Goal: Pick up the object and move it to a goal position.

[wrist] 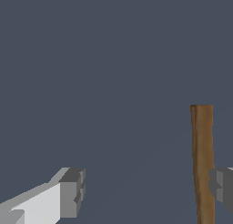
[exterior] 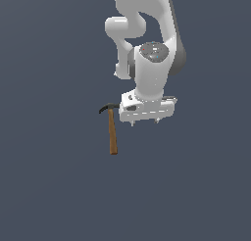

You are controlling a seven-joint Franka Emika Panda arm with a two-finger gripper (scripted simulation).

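A small claw hammer (exterior: 112, 130) lies on the dark grey floor, its dark curved head (exterior: 108, 108) toward the arm and its brown wooden handle pointing away. My gripper (exterior: 145, 122) hangs just to the exterior view's right of the hammer head, fingers pointing down and spread apart, holding nothing. In the wrist view the handle (wrist: 203, 164) lies between the two fingers, close beside one grey fingertip (wrist: 221, 186); the other fingertip (wrist: 72, 192) is far from it. The hammer head is out of the wrist view.
The white arm (exterior: 147, 39) rises above the gripper. A flat dark grey surface (exterior: 49, 186) fills both views. No goal marker shows.
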